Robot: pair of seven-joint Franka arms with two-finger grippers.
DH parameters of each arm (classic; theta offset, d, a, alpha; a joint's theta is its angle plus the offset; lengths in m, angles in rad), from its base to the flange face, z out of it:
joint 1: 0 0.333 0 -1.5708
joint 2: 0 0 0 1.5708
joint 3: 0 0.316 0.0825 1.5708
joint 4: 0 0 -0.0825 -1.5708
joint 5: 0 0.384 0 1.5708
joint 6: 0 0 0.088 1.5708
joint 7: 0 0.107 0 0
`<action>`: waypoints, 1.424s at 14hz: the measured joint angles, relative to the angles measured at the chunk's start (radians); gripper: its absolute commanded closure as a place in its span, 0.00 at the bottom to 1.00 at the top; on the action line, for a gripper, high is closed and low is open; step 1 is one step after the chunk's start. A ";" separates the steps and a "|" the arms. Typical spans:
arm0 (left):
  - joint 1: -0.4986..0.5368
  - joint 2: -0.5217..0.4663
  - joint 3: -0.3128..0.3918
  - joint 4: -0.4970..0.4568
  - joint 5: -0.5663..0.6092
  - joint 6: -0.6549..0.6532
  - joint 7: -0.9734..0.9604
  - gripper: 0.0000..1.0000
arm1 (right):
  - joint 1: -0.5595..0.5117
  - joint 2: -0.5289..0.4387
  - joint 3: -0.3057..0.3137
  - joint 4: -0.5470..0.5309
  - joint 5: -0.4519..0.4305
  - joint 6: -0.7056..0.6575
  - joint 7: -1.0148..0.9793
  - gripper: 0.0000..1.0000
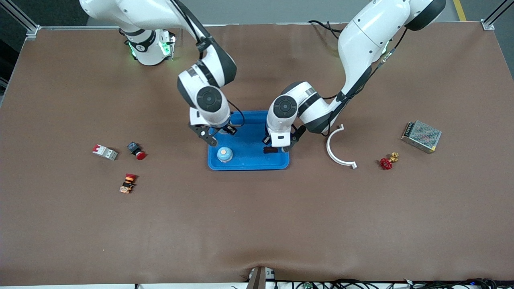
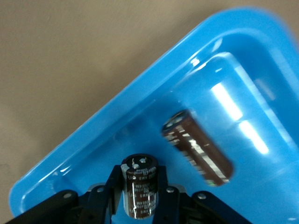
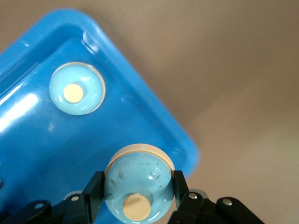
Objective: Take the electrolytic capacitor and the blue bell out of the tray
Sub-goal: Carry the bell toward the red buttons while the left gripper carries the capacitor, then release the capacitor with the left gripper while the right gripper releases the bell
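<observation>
A blue tray [image 1: 249, 162] sits mid-table. A light-blue bell [image 1: 225, 154] stands in it toward the right arm's end, and a dark capacitor [image 1: 270, 150] lies in it toward the left arm's end. My right gripper [image 1: 220, 134] hangs over the tray, shut on a second light-blue bell [image 3: 138, 189]; the tray's bell [image 3: 77, 88] shows in the same view. My left gripper [image 1: 281, 144] is over the tray, shut on a second dark capacitor [image 2: 139, 191], with the lying capacitor [image 2: 198, 147] close by.
Toward the left arm's end lie a white curved bracket [image 1: 335, 150], a red valve [image 1: 386, 162] and a metal mesh power supply [image 1: 421, 136]. Toward the right arm's end lie a breaker [image 1: 105, 152], a red pushbutton [image 1: 137, 151] and an emergency button [image 1: 128, 183].
</observation>
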 measured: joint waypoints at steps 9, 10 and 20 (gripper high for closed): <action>0.134 -0.140 0.024 0.240 0.012 -0.309 0.258 1.00 | -0.351 0.006 -0.016 0.099 -0.406 -0.210 -0.854 1.00; 0.169 -0.163 0.024 0.243 0.012 -0.342 0.333 1.00 | -0.388 0.006 -0.016 0.100 -0.434 -0.186 -0.931 1.00; 0.484 -0.236 0.026 0.187 0.012 -0.502 0.799 1.00 | -0.762 0.021 -0.011 -0.102 -0.453 0.394 -1.446 1.00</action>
